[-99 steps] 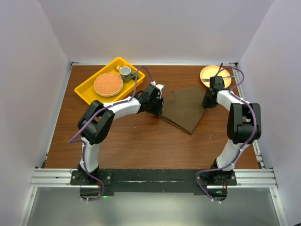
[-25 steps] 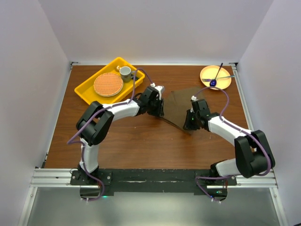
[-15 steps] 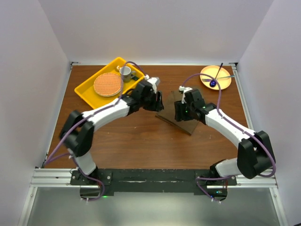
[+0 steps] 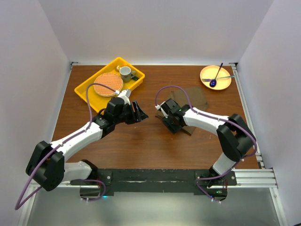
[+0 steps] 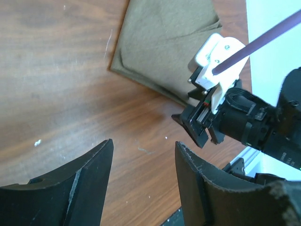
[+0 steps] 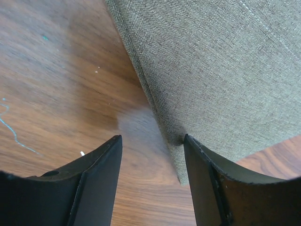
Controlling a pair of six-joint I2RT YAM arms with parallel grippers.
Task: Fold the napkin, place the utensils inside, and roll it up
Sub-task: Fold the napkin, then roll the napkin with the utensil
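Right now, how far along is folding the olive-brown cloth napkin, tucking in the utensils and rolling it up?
Done: the olive-brown cloth napkin lies folded flat on the wooden table, layered edges showing. In hand: nothing; the left gripper and right gripper are both open and empty, the right one over the napkin's edge. Left: no gold utensils show on the cloth, and it is not rolled.

Folded napkin (image 4: 194,98), right claw (image 4: 173,126) at corner (left claw (image 4: 141,115) nearby)
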